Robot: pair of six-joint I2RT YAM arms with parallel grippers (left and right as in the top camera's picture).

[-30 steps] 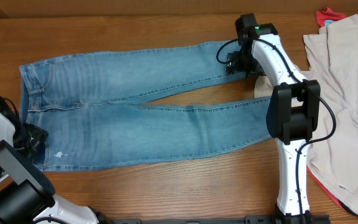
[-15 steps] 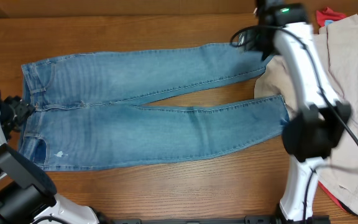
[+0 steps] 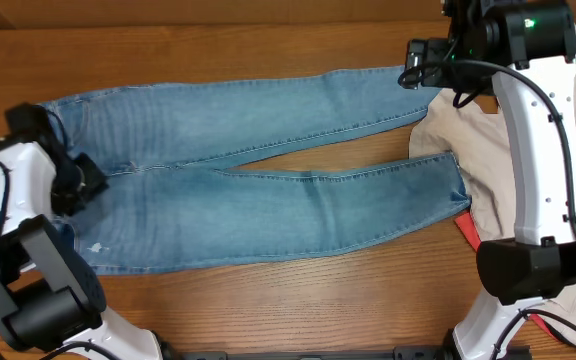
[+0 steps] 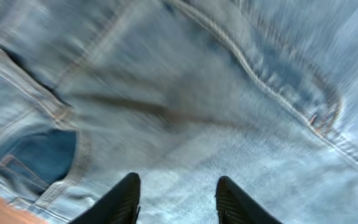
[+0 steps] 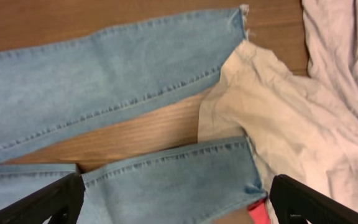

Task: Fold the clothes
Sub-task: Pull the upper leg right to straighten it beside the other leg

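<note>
The light blue jeans lie flat on the wooden table, waist at the left, both legs running right with frayed hems. My left gripper is low over the waist end, open and empty. In the left wrist view its fingers hover over blurred denim beside a pocket. My right gripper is raised above the upper leg's hem, wide open and empty. The right wrist view shows its fingers spread above both leg ends.
A beige garment lies under and beside the leg hems at the right; it also shows in the right wrist view. A small red cloth peeks out by the lower hem. The right arm's column stands at the front right.
My left gripper has lifted a little and shifted right over the jeans' waist. My right gripper has lifted off the upper leg's hem and swung up and right.
</note>
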